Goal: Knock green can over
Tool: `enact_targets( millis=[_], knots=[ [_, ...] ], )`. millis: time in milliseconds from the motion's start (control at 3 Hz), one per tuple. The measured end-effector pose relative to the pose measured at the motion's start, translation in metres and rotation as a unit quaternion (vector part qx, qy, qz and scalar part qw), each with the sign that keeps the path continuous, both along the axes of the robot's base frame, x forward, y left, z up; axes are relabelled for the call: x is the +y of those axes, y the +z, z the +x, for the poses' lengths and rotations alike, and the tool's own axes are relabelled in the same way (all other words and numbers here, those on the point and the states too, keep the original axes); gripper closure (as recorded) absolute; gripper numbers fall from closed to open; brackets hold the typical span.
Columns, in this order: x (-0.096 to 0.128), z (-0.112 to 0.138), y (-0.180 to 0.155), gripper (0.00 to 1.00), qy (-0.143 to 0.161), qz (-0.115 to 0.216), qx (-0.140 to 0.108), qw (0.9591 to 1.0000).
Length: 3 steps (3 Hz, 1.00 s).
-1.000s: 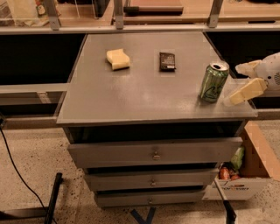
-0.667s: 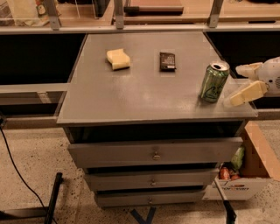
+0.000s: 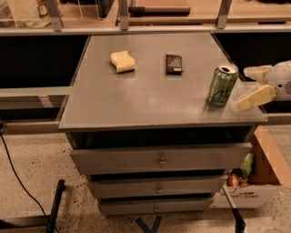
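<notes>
The green can (image 3: 222,85) stood upright or very nearly so, close to the front right corner of the grey cabinet top (image 3: 136,102), its silver top facing up and dark markings on its side. Just to its right, at the cabinet's right edge, was the gripper (image 3: 248,85). Its two pale fingers (image 3: 257,97) were spread apart with nothing between them, their tips pointing left toward the can. A narrow gap separated the lower fingertip from the can, so there was no contact. The white wrist body ran off the right edge of the view.

Further back on the same surface, a dark flat packet (image 3: 173,63) lay near the middle, and a yellow sponge (image 3: 122,61) lay to its left, both well apart from the can.

The cabinet top was a plain matte grey slab with a faint sheen. Beneath it were three grey drawers (image 3: 159,160), each with a small knob; the top one was pulled out slightly. A cardboard box (image 3: 266,175) holding colourful packets sat on the speckled floor (image 3: 38,157) by the cabinet's right side. A black cable (image 3: 12,169) curved across the floor at the left. Behind the cabinet ran a wooden counter (image 3: 182,16) with metal posts (image 3: 122,13).
</notes>
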State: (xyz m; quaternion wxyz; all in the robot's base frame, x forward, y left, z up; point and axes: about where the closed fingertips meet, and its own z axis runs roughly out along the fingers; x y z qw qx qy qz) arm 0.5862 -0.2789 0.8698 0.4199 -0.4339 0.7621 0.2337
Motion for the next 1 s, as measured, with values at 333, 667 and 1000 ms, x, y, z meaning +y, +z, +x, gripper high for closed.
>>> enact_targets(
  millis=[333,667,1000],
  knots=[
    [0.000,0.000,0.000,0.00,0.000,0.000,0.000,1.0000],
    [0.007,0.007,0.004,0.00,0.008,0.012,-0.011,0.9998],
    [0.019,0.014,0.008,0.00,0.020,0.026,-0.030,0.9990]
  ],
)
